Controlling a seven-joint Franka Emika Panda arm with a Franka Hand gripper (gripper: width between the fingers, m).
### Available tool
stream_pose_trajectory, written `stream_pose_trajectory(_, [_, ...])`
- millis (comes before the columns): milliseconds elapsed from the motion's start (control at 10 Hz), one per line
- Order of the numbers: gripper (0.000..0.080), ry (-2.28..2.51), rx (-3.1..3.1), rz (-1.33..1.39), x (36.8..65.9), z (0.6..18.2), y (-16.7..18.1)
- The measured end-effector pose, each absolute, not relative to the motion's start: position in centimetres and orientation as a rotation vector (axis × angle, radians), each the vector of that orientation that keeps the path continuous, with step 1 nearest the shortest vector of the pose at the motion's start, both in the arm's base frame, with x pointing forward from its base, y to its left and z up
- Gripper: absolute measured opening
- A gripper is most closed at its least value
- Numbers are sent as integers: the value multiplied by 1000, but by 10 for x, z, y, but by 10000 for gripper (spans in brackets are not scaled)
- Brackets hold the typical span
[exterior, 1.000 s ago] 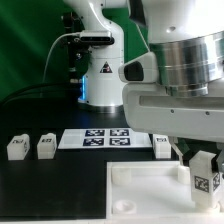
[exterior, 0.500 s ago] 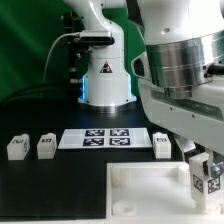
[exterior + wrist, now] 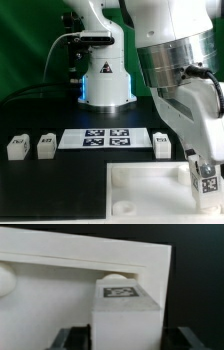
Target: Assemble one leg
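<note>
My pincer (image 3: pixel 206 172) is closed on the leg (image 3: pixel 206 180), holding it upright with its black-and-white tag (image 3: pixel 207 184) facing the exterior camera. The wrist view shows the dark fingers (image 3: pixel 75 340) pressed against both sides of the leg (image 3: pixel 125 311). The leg sits above the white tray (image 3: pixel 140 190), which lies on the black worktop (image 3: pixel 60 190) by its front edge, at the exterior view's right. From the wrist, the leg's far end lies right at the round socket (image 3: pixel 116 278) in a corner of the tray (image 3: pixel 80 252); I cannot tell whether it is seated. Toward the back edge the marker board (image 3: pixel 105 138) lies flat. One spare leg (image 3: pixel 162 145) lies just beside the board's end on the exterior view's right. A second spare leg (image 3: pixel 45 146) and a third spare leg (image 3: pixel 15 147) lie side by side past its other end.
</note>
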State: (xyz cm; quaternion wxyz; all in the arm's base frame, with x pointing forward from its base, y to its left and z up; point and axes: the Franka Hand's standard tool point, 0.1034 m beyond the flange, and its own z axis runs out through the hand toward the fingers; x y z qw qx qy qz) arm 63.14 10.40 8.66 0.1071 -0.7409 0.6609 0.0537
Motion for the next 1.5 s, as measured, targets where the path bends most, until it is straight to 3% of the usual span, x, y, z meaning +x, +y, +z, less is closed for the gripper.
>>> stream_pose_trajectory(100, [473,1836,-2268,150,631,88,114])
stream_pose_trajectory(200, [473,1603,-2450,129,630,89,122])
stream_pose_trajectory(300, [608,1344,-2600,86,630,88,126])
stream_pose_trajectory(400, [637,1164,-2688,63,629,88,128])
stream_pose_trajectory(1100, [649,221,-2937,-33,629,81,118])
stream_pose_trajectory(1400, [636,268,-2931,-27,628,81,121])
stream_pose_trajectory(1500, [461,317,-2924,-22,628,81,121])
